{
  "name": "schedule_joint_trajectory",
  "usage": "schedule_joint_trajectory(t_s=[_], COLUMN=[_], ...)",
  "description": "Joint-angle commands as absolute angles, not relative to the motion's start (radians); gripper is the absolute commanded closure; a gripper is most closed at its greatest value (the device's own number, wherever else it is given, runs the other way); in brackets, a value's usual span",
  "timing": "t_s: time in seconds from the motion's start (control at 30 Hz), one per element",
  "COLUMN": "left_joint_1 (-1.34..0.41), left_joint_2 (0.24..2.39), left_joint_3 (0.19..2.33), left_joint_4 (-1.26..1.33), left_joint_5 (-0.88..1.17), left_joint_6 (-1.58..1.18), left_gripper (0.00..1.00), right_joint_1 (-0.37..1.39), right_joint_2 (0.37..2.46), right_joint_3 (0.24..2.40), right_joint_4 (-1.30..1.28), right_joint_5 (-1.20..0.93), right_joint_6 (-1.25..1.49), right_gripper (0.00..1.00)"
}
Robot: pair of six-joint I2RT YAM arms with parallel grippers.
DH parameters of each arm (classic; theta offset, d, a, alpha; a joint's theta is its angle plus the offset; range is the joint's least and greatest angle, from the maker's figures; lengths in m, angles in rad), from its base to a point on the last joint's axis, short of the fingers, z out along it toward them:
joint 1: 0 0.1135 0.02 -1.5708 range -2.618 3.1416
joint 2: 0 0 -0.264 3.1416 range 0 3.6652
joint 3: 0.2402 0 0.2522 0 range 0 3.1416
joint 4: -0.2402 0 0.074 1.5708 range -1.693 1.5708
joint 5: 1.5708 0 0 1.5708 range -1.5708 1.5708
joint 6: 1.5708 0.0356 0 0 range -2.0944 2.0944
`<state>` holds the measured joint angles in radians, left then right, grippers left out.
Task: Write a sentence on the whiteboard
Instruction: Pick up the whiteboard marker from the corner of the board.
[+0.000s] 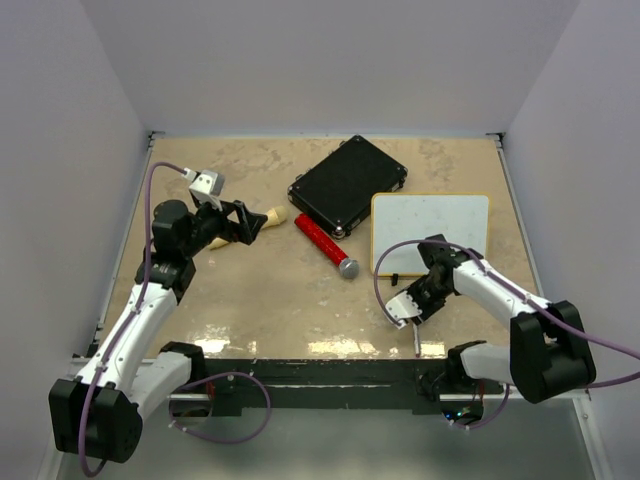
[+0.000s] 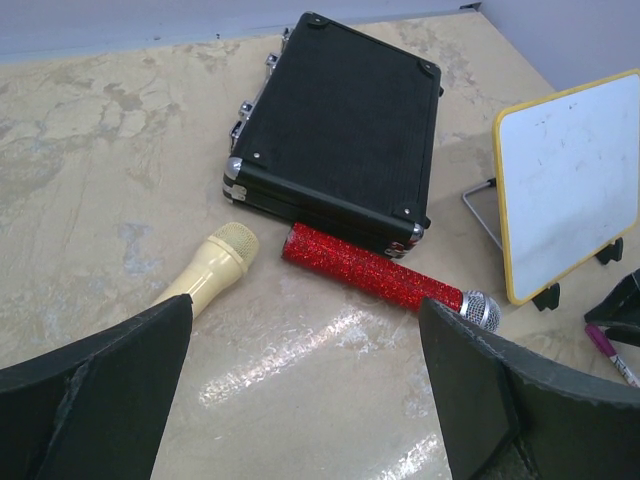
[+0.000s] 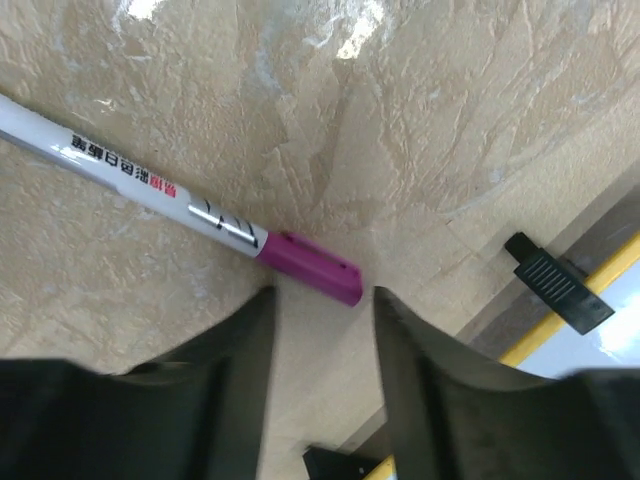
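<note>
Left half, far side: left gripper (image 1: 257, 222) hangs over the marbled beige table (image 1: 270, 300), its black foam-faced fingers (image 2: 110, 400) spread wide with nothing between them. Only its wrist view shows the thin wire stand (image 2: 465, 197) behind the board; from overhead it is hidden.

Just past those fingers lies a cream plastic microphone with a mesh head (image 1: 272, 215). Next comes a red glitter microphone with a silver mesh head (image 1: 325, 243), just beside the near edge of the black textured rectangular case with metal corners (image 1: 348, 183), mid-table towards the far edge.

Right half: the small white whiteboard with rounded corners and a thin yellow rim (image 1: 430, 232) stands tilted on black clip feet. It is near the case's right corner and close to the table's right edge. Its face is glossy, with faint smudges. The near middle of the table is open room.

Right gripper (image 1: 405, 307) sits low, on the near side of the board. Its wrist view alone shows the print on the white marker with a magenta cap (image 3: 180, 195), which lies flat on the table. Jaws half-spread either side of the cap's tip, not clamped.
</note>
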<state>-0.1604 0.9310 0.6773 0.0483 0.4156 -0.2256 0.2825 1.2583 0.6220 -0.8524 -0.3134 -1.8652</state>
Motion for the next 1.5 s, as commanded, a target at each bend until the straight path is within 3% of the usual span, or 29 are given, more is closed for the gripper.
schedule_joint_trajectory(t_s=[0.0,0.1,0.33,0.5,0.63,0.83,1.07,1.3,1.47], left_joint_1=[-0.166,-0.166,-0.166,-0.166,-0.166,-0.166,-0.186,-0.29,-0.35], left_joint_2=[0.934,0.936,0.95,0.954,0.959,0.954,0.965,1.008,1.034], left_joint_3=[0.716,0.715,0.716,0.715,0.716,0.71,0.696,0.641,0.45], left_joint_4=[0.098,0.098,0.101,0.101,0.104,0.117,0.159,0.199,0.446], left_joint_5=[0.433,0.434,0.453,0.457,0.469,0.495,0.584,0.696,0.787], left_joint_6=[-0.235,-0.235,-0.236,-0.238,-0.236,-0.238,-0.255,-0.411,-0.693], left_gripper=[0.0,0.0,0.0,0.0,0.0,0.0,0.0,0.04,0.07], right_joint_1=[0.317,0.331,0.364,0.374,0.413,0.469,0.477,0.476,0.476], right_joint_2=[1.272,1.264,1.276,1.281,1.289,1.321,1.31,1.276,1.319], right_joint_3=[0.607,0.606,0.629,0.672,0.66,0.64,0.643,0.767,0.859], right_joint_4=[-0.821,-0.813,-0.813,-0.853,-0.83,-0.769,-0.764,-0.838,-0.864], right_joint_5=[-0.313,-0.328,-0.336,-0.405,-0.411,-0.41,-0.408,-0.613,-0.701], right_joint_6=[-1.876,-1.875,-1.844,-1.822,-1.799,-1.718,-1.657,-1.539,-1.404], right_gripper=[0.74,0.79,0.76,0.58,0.56,0.67,0.9,0.96,0.96])
